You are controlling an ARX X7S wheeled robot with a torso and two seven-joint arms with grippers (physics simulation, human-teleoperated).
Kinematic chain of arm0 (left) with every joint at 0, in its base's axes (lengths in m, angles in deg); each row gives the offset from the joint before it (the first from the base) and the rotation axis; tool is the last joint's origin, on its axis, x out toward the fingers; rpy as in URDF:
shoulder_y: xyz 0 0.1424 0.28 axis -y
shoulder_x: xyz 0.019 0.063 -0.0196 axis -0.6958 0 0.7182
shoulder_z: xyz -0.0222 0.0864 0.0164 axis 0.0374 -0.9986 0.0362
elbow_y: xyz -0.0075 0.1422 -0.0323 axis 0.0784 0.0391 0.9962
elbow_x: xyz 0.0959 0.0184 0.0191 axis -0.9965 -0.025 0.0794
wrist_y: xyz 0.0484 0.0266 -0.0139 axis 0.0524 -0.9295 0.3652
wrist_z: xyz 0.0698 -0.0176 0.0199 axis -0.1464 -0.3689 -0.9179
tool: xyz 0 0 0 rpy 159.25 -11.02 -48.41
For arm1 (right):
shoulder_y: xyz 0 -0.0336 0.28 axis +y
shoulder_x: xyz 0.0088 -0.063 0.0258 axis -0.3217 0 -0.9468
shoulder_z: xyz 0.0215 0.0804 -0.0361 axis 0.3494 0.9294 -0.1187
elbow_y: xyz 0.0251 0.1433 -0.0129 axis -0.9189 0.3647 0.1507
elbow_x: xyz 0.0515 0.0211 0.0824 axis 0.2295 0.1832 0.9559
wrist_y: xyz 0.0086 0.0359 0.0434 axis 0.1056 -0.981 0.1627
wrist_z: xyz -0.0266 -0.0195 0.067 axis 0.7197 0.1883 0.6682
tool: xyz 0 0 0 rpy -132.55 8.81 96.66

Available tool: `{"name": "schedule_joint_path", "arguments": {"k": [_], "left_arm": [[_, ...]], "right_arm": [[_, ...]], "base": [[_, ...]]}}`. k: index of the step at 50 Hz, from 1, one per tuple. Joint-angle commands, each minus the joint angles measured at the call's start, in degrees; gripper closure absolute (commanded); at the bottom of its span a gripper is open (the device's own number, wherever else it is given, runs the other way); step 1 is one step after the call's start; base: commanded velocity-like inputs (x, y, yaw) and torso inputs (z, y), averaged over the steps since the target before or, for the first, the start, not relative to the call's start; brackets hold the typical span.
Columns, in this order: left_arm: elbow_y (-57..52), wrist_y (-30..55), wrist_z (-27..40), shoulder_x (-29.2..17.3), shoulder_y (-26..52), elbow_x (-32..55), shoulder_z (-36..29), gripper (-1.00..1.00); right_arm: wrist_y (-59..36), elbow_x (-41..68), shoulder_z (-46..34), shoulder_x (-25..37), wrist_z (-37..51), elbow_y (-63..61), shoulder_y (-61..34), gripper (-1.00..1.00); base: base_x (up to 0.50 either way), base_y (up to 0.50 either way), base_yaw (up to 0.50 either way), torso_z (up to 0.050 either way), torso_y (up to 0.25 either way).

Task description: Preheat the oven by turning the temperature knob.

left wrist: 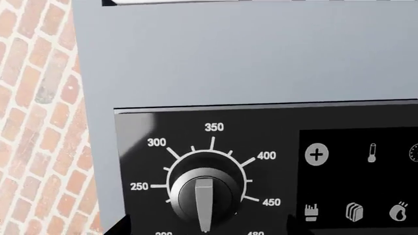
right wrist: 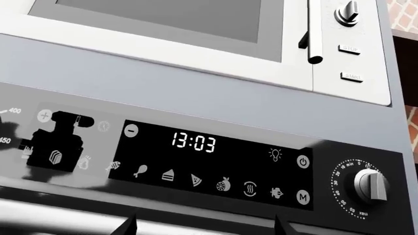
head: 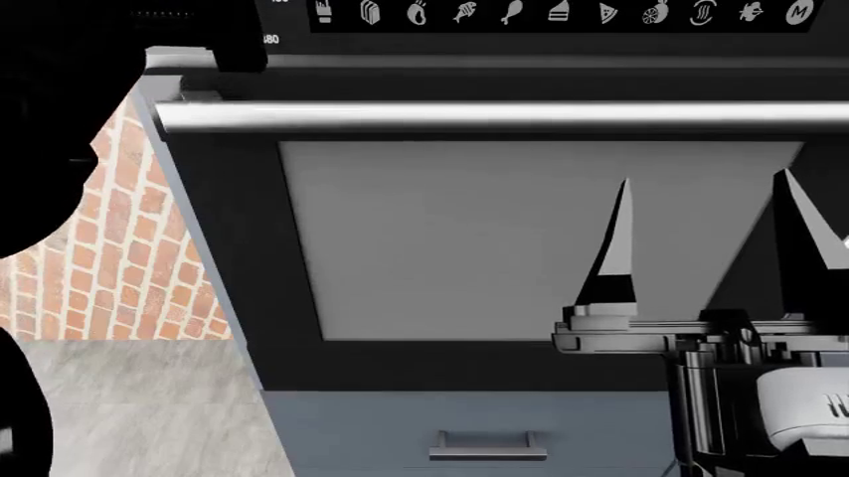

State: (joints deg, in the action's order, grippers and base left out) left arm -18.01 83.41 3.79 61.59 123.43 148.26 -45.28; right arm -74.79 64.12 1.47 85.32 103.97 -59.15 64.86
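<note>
The temperature knob (left wrist: pixel 204 199) sits at the left end of the oven (head: pixel 531 248) panel — hard, smooth, best pinched across its raised rib. Left gripper (left wrist: pixel 205 226) probably spread wide around it; right gripper (head: pixel 703 229) hangs open.

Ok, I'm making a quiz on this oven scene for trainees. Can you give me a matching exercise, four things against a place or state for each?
Things:
1. temperature knob
2. timer knob
3. clock display
4. right end effector

Places or states:
A. reads 13:03
B. open, in front of the oven window
C. ringed by marks from 250 to 450
D. at the control panel's end beside the M button

Pairs: 1-C, 2-D, 3-A, 4-B
</note>
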Motion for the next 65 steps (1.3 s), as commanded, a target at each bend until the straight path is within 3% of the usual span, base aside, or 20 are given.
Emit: {"name": "schedule_joint_path", "arguments": {"k": [1,14,42,65], "left_arm": [[2.66,-2.23,-3.24,-0.51,-0.15,-3.59,-2.78,-1.00],[6.06,-6.77,-7.94,-0.82,-1.36,-10.05,-7.03,-1.00],[7.03,-5.75,-6.93,-0.83,1.65,-7.83,-6.86,-1.00],[10.00,-8.93,-10.01,-0.79,1.15,-11.08,-9.59,-1.00]], "right_arm": [[0.05,0.25,-0.11,0.29,0.39,0.16,-0.13,-1.00],[0.10,0.21,-0.49,0.60,0.85,0.22,-0.17,-1.00],[0.60,0.78,-1.01,1.26,1.56,1.03,-0.18,-1.00],[0.77,1.03,-1.33,1.84,2.12,1.23,-0.27,-1.00]], "base": [[0.00,0.00,0.00,0.000,0.000],[0.00,0.00,0.00,0.000,0.000],[0.00,0.00,0.00,0.000,0.000],[0.00,0.00,0.00,0.000,0.000]]}}
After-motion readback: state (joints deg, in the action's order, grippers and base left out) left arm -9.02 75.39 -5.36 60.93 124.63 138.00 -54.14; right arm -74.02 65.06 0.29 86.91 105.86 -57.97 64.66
